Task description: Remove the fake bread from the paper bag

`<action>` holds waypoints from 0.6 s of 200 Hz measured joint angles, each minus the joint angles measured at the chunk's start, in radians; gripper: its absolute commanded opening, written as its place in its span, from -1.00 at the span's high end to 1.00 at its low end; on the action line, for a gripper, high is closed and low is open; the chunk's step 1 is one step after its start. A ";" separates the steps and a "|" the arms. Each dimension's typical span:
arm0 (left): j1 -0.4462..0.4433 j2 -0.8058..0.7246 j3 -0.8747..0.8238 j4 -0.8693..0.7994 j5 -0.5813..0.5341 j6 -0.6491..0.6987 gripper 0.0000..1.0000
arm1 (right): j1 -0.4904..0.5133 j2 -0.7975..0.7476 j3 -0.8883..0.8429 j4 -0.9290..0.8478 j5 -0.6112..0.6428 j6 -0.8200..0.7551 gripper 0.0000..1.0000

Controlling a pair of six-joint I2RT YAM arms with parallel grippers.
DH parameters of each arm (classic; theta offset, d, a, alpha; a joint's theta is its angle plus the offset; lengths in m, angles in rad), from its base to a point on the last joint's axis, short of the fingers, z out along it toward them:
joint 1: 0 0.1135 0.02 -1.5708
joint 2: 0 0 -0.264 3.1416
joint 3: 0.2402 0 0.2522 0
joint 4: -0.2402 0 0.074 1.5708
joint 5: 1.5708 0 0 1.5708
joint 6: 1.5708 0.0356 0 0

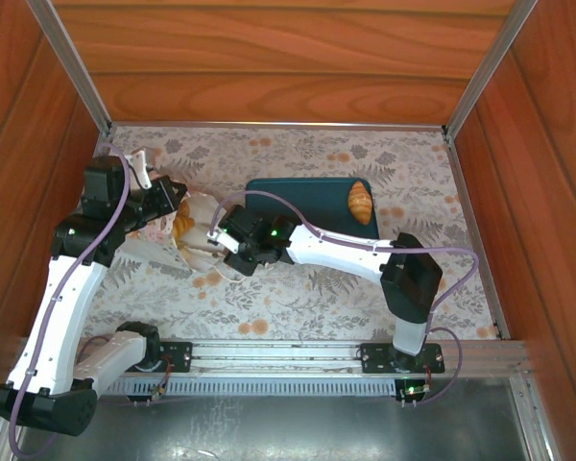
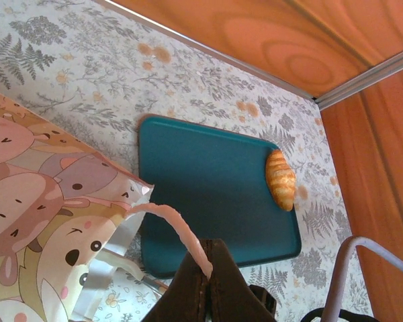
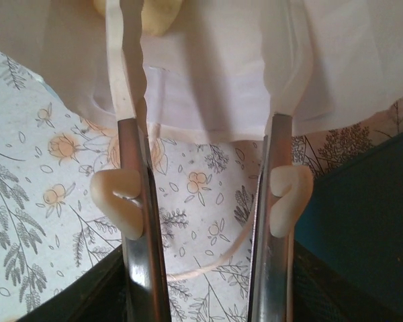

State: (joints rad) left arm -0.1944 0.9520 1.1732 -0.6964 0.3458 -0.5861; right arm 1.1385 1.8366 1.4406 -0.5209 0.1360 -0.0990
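- The paper bag (image 2: 47, 221) looks tipped over on the bench (image 2: 87, 74), with its mouth facing the teal tray (image 2: 208, 194). One croissant (image 2: 280, 180) already sits at the tray's right end, so I'd guess most of the bread is left inside.
- The left end effector (image 2: 207, 278) is pressed together on the bag's pink handle (image 2: 174, 225) and holds the upper lip up. To my eye that pull should be steady and upward, so the mouth gapes rather than folds.
- The right end effector (image 1: 215, 236) is spread. Its fingers (image 3: 136, 181) are just over the white paper at the mouth, and I can make out nothing between them.
- A yellowish pastry (image 3: 158, 17) shows deeper in, over towards the left finger. I'd steer that way, go in low along the bench, and close on bread alone.
- The thing to avoid is catching the paper or the loose cord (image 3: 208, 265) lying on the bench.
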 measured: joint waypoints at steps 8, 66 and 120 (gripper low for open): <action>0.000 0.000 0.000 0.000 0.000 -0.002 1.00 | 0.000 0.003 0.003 0.007 -0.008 0.003 -0.14; 0.000 0.007 0.000 0.000 0.005 -0.014 1.00 | 0.000 0.077 0.089 0.018 -0.017 0.001 -0.19; 0.000 0.011 0.000 0.000 0.018 -0.016 1.00 | 0.000 0.154 0.171 0.024 -0.013 0.001 -0.20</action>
State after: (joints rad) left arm -0.1944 0.9630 1.1736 -0.6968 0.3641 -0.6018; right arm 1.1385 1.9911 1.6112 -0.4965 0.1230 -0.0978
